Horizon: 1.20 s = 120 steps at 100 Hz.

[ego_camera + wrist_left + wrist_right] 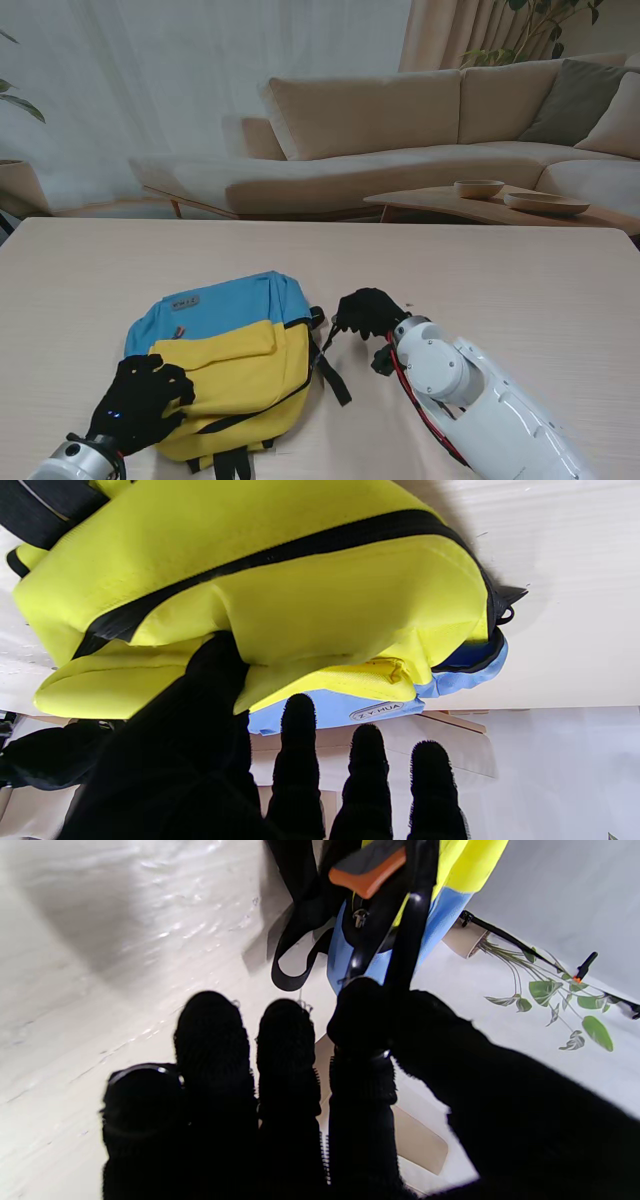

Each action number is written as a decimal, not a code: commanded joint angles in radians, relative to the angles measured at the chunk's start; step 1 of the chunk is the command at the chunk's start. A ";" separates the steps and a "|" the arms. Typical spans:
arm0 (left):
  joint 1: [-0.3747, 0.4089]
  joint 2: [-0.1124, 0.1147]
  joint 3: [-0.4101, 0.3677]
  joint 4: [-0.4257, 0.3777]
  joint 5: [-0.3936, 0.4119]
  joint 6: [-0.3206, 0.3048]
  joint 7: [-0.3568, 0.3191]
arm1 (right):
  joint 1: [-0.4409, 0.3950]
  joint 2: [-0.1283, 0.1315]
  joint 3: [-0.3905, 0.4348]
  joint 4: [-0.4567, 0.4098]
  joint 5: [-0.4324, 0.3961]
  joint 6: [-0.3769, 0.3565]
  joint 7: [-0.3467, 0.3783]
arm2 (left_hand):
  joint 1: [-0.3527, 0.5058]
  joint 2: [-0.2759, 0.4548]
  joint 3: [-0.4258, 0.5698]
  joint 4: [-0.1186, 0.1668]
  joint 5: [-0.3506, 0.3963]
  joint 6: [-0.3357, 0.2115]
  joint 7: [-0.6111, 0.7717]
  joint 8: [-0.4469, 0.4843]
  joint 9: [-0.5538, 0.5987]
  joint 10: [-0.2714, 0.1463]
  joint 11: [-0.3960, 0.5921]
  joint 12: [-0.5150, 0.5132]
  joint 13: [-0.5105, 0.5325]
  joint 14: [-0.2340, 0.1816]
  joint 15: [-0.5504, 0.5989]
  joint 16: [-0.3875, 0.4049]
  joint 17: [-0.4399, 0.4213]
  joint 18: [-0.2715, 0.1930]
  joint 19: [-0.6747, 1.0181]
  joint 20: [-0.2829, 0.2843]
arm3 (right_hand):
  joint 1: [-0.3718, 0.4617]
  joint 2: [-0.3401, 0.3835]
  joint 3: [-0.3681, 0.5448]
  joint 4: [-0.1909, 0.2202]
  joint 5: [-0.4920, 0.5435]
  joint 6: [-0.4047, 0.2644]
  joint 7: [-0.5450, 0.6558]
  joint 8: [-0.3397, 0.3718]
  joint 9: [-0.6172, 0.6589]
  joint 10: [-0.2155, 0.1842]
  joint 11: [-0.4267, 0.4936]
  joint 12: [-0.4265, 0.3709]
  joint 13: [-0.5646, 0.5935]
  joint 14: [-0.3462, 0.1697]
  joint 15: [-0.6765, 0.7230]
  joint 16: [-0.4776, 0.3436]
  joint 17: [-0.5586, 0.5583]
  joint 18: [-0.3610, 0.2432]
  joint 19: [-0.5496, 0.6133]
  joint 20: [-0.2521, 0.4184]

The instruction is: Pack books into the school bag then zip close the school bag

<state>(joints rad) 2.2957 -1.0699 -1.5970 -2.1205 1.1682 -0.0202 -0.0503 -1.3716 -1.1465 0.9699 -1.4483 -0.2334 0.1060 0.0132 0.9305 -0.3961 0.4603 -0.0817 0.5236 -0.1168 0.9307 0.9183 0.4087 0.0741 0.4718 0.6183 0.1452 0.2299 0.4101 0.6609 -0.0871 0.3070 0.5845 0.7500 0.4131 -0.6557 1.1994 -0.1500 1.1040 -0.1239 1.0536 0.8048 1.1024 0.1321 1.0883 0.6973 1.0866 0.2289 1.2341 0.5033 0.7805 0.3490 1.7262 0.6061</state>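
Lying flat on the table (pixel 520 290), the school bag (pixel 235 365) is yellow and blue.

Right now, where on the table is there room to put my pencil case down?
There is bare table to my right, past the right hand, and a wide strip farther from me, beyond the school bag. A patch is also free at my far left. It is crowded near me: the left hand rests on the bag and its straps trail out.
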 commanded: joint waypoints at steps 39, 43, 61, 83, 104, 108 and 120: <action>0.016 -0.001 -0.021 -0.009 0.005 -0.029 -0.052 | 0.139 -0.063 -0.084 0.106 0.059 0.091 -0.013 | 0.049 -0.005 0.040 -0.009 0.068 -0.122 0.036 0.076 0.006 -0.028 -0.021 -0.006 -0.006 0.004 -0.025 -0.021 -0.016 0.008 0.008 -0.030 | -0.149 0.158 -0.098 0.091 0.124 0.023 0.222 0.390 0.068 -0.038 0.233 0.282 0.027 0.003 0.230 0.088 0.059 0.033 0.083 0.020; 0.015 -0.001 -0.018 -0.011 -0.004 -0.030 -0.051 | 0.139 -0.063 -0.085 0.105 0.059 0.092 -0.013 | 0.047 0.001 0.033 -0.010 0.063 -0.127 0.028 0.074 0.006 -0.024 -0.024 -0.008 -0.004 0.008 -0.025 -0.021 -0.017 0.009 0.004 -0.032 | -0.150 0.160 -0.098 0.091 0.123 0.023 0.220 0.391 0.067 -0.038 0.230 0.283 0.027 0.004 0.230 0.088 0.059 0.033 0.083 0.019; 0.014 0.002 -0.020 -0.048 -0.067 -0.081 -0.099 | 0.127 -0.057 -0.078 0.089 0.051 0.091 -0.003 | -0.074 0.007 0.019 0.015 -0.121 -0.046 -0.167 -0.121 -0.036 -0.026 -0.055 -0.024 -0.019 0.000 -0.044 -0.024 -0.016 0.004 -0.046 -0.016 | -0.149 0.155 -0.097 0.092 0.121 0.019 0.211 0.391 0.065 -0.036 0.219 0.285 0.024 0.007 0.223 0.086 0.053 0.034 0.080 0.017; -0.041 0.013 0.015 -0.071 -0.108 -0.125 -0.172 | 0.112 -0.051 -0.070 0.073 0.045 0.089 0.004 | -0.254 0.029 0.051 0.028 -0.183 0.039 -0.351 -0.290 -0.054 -0.025 -0.083 -0.040 -0.022 0.001 -0.063 -0.029 -0.020 0.007 -0.076 0.003 | -0.147 0.154 -0.096 0.092 0.123 0.019 0.207 0.390 0.065 -0.035 0.216 0.287 0.023 0.007 0.221 0.085 0.052 0.037 0.079 0.017; -0.191 0.032 0.120 -0.005 -0.155 -0.104 -0.262 | 0.097 -0.047 -0.058 0.049 0.041 0.086 0.005 | -0.227 0.037 0.062 0.033 -0.166 -0.037 -0.374 -0.330 -0.058 -0.024 -0.091 -0.043 -0.020 0.005 -0.068 -0.025 -0.021 0.008 -0.085 0.011 | -0.146 0.151 -0.093 0.092 0.126 0.020 0.205 0.390 0.067 -0.035 0.213 0.288 0.023 0.008 0.220 0.085 0.052 0.038 0.079 0.017; -0.222 0.035 0.145 0.014 -0.166 -0.097 -0.277 | 0.095 -0.046 -0.056 0.046 0.040 0.087 0.005 | -0.197 0.042 0.081 0.037 -0.138 -0.088 -0.361 -0.329 -0.047 -0.023 -0.090 -0.044 -0.015 0.006 -0.066 -0.023 -0.020 0.007 -0.085 0.013 | -0.146 0.150 -0.092 0.093 0.126 0.020 0.205 0.390 0.069 -0.034 0.211 0.286 0.023 0.008 0.220 0.085 0.052 0.038 0.079 0.017; -0.301 0.045 0.214 0.067 -0.184 -0.062 -0.327 | 0.092 -0.047 -0.054 0.041 0.040 0.089 0.001 | -0.025 0.016 0.041 -0.002 0.011 -0.152 -0.272 -0.281 0.006 -0.038 -0.073 -0.042 0.002 0.009 -0.049 -0.012 -0.016 0.006 -0.062 0.026 | -0.147 0.151 -0.091 0.093 0.129 0.019 0.205 0.390 0.073 -0.034 0.209 0.285 0.027 0.014 0.215 0.083 0.055 0.040 0.080 0.017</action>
<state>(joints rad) 2.0046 -1.0230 -1.3929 -2.0655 0.9851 -0.0981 -0.3355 -1.2729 -1.1890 0.9180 -1.3998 -0.1898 0.1965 0.0028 0.8086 -0.3719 0.5151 -0.0795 0.4544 -0.2042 0.6038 0.6049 0.3860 0.0608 0.3899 0.5872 0.1431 0.2299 0.3650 0.6506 -0.0871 0.3071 0.5366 0.7535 0.2991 -0.5035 1.1258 -0.0883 1.1908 -0.0955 1.2168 1.1674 1.1480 0.1213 1.2915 0.9706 1.0830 0.2285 1.4188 0.5783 0.8195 0.3742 1.7263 0.6166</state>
